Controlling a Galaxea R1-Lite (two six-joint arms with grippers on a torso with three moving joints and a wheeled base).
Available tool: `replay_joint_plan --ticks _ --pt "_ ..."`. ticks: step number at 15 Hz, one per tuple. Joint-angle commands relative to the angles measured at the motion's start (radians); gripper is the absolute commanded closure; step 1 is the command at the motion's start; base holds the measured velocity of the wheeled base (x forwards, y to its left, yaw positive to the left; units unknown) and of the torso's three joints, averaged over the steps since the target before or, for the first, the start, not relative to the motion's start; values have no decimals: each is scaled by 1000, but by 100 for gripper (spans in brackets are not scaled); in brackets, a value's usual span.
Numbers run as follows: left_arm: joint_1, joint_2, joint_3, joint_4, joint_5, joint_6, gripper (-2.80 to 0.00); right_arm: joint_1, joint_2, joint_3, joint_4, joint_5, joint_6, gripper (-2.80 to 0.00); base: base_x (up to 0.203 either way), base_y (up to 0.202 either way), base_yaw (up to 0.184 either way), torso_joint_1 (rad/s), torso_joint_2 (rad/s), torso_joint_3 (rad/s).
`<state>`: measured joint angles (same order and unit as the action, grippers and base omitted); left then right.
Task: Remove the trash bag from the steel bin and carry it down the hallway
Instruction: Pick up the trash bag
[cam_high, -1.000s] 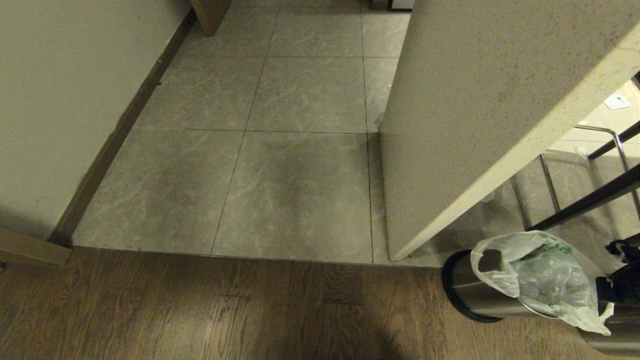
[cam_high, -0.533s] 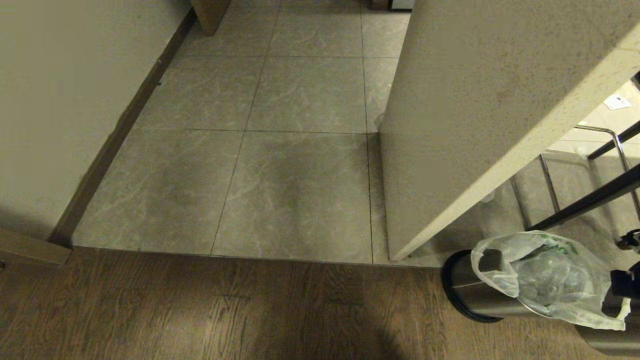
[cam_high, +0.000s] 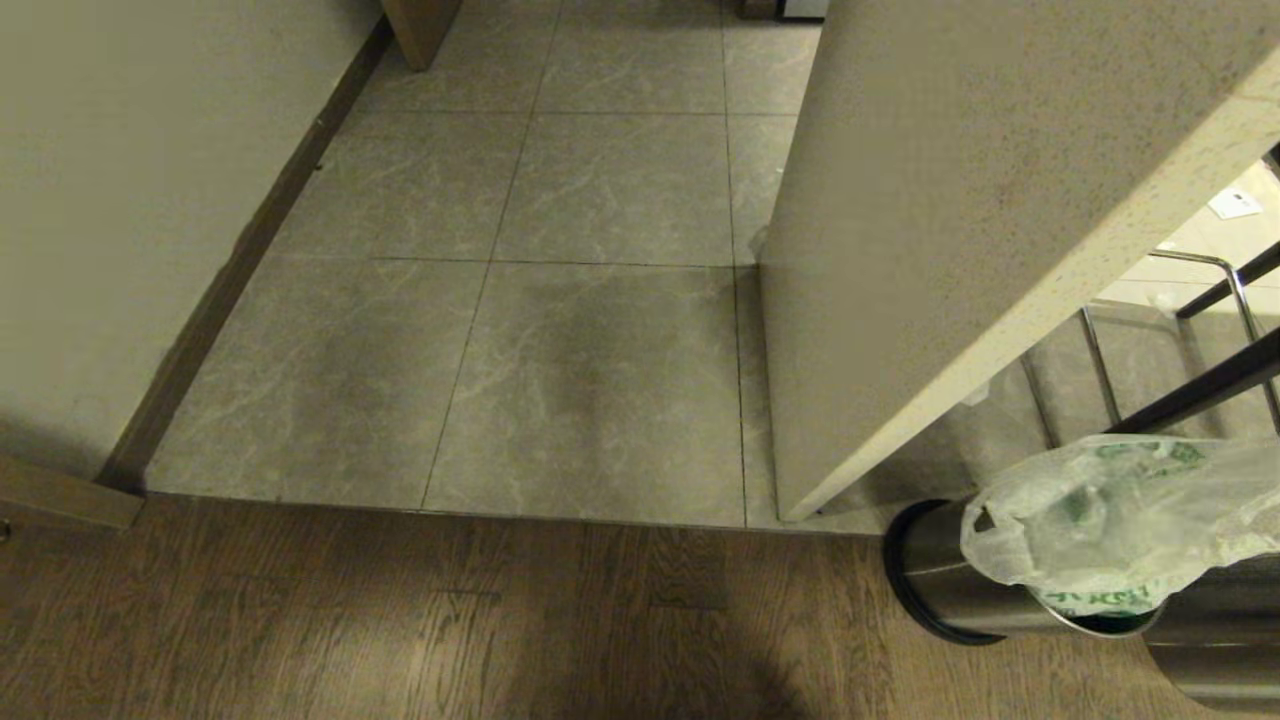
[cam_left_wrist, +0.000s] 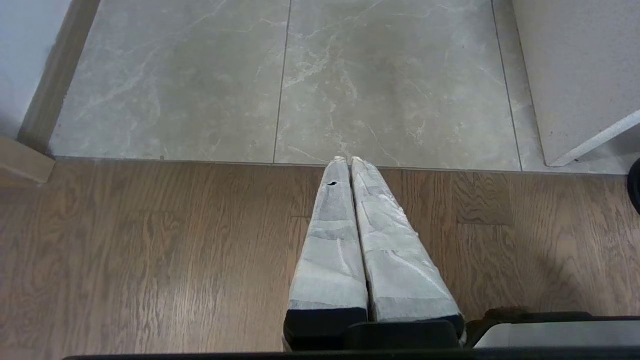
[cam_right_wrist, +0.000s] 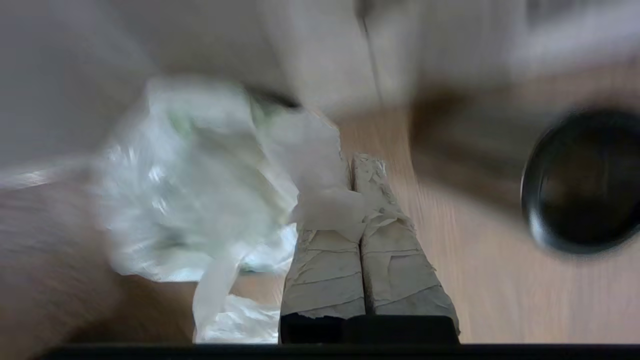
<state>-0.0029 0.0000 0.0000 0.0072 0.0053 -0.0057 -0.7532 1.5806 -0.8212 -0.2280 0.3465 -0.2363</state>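
The trash bag, whitish and crinkly with green print, hangs stretched above the mouth of the steel bin at the lower right of the head view. Its lower end still dips into the bin. My right gripper is outside the head view. In the right wrist view it is shut on a fold of the trash bag, which billows beside the fingers. My left gripper is shut and empty, parked over the wood floor. The hallway of grey veined tiles runs ahead.
A cream counter wall stands right of the tiles, with stool legs behind it. A cream wall with dark skirting bounds the left. A second steel cylinder sits by the bin. A dark round rim shows in the right wrist view.
The bag has been pulled up and to the right, rising out of the bin's mouth. The right gripper has moved out of the head view. The left arm has not moved.
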Motion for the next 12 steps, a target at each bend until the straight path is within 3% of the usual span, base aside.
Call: replay_joint_plan --ticks 1,4,8,12 --pt "0 0 2 0 1 0 0 3 -286 36 14 51 8 0 0 0 0 0 0 0" --pt "0 0 2 0 1 0 0 8 -361 74 48 119 28 0 0 0 0 0 0 0" --pt "0 -2 2 0 1 0 0 102 -641 66 330 135 61 0 0 0 0 0 0 0" --pt "0 -2 2 0 1 0 0 324 -1003 200 483 -24 43 0 0 0 0 0 0 0"
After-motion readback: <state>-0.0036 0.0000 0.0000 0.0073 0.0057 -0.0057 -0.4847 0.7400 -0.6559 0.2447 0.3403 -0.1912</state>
